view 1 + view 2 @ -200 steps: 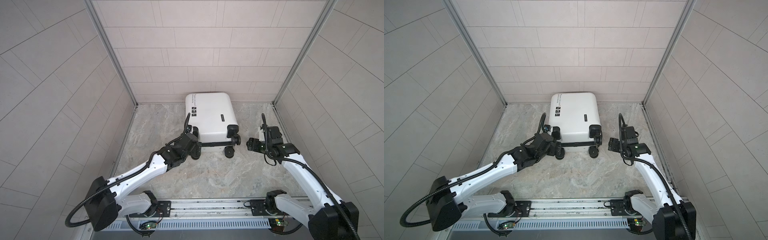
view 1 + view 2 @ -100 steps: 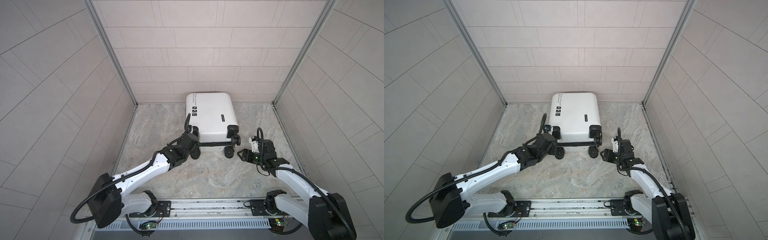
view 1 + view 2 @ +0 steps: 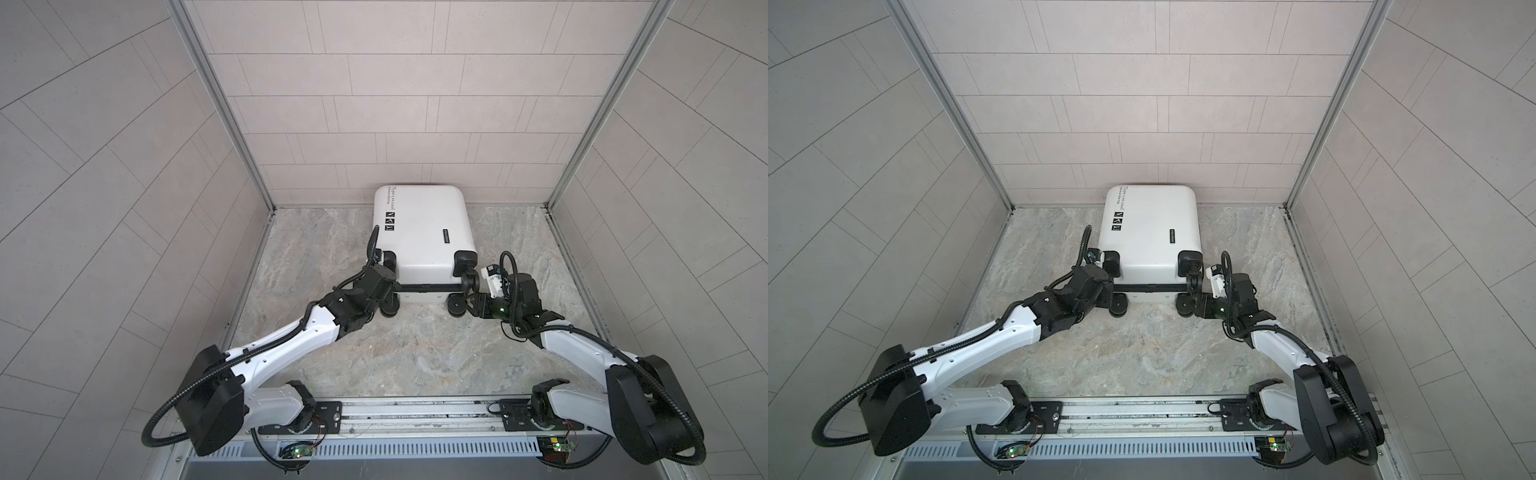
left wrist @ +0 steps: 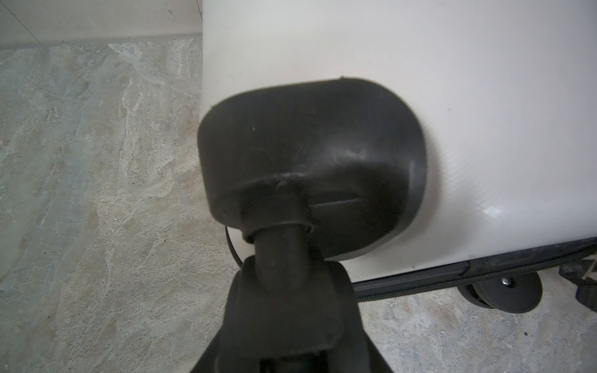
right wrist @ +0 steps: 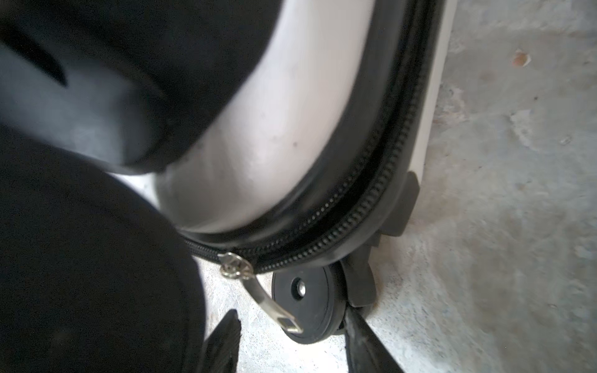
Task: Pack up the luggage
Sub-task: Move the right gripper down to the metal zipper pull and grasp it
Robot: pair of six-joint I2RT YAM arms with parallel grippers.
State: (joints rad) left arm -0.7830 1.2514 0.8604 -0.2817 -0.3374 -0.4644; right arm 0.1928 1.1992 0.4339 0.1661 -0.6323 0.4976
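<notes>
The white hard-shell luggage (image 3: 419,232) (image 3: 1150,232) lies flat and closed on the floor, its far end at the back wall and its black wheels toward me. My left gripper (image 3: 388,291) (image 3: 1111,291) (image 4: 287,348) is shut on the near-left wheel's black caster (image 4: 284,290). My right gripper (image 3: 465,297) (image 3: 1192,297) (image 5: 290,336) is open at the near-right corner. Its fingertips straddle the near-right wheel (image 5: 310,303) and the silver zipper pull (image 5: 274,306), which hangs from the black zipper band (image 5: 355,210). One fingertip touches the wheel's fork; the other stands apart.
Tiled walls (image 3: 395,104) close in the marble floor (image 3: 415,353) on three sides. A metal rail (image 3: 415,415) carrying both arm bases runs along the front edge. Open floor lies between the rail and the luggage.
My right arm swung in and down from the right side to the near-right wheel, its jaws narrowing. My left gripper closed on the near-left wheel. The luggage has barely moved.
</notes>
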